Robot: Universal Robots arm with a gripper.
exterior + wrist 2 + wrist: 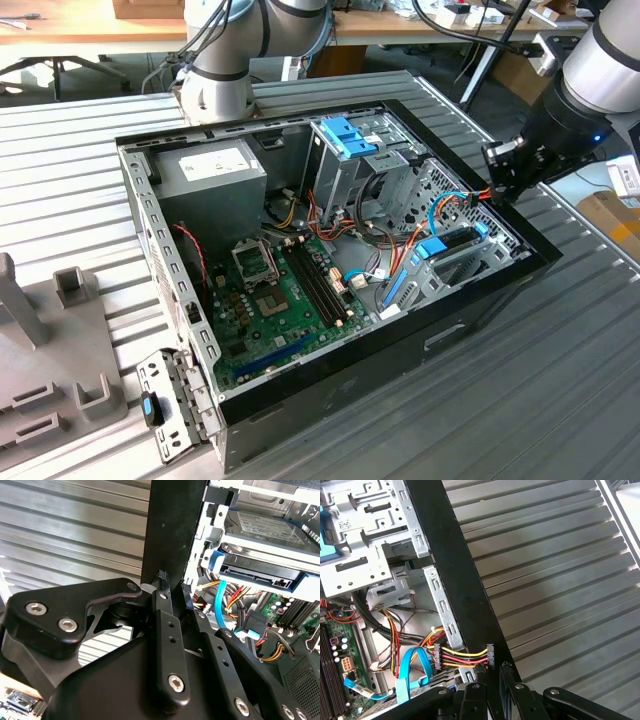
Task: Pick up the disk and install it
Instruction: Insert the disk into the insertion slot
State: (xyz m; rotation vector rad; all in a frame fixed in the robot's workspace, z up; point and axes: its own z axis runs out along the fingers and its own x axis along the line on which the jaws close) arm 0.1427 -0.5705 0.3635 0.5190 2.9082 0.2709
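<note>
The disk (pixel 455 240) sits in a bay of the drive cage on the open computer case's side at the exterior view's right, light-blue bracket around it. In the second wrist view the disk (pixel 255 571) shows its connector end, framed in blue. My gripper (pixel 492 192) hovers just outside the case's black rim (pixel 530 250), apart from the disk. In both wrist views my gripper (pixel 174 581) (pixel 498 658) is open by a narrow gap, with nothing between its fingers, tips over the rim.
The case holds a motherboard (pixel 285 300), a grey power-supply box (pixel 212 168), a tall cage with blue tabs (pixel 350 140) and loose cables (pixel 460 655). A second arm's base (pixel 215 90) stands behind. Grey fixtures (pixel 60 330) sit on the ribbed table (pixel 560 380).
</note>
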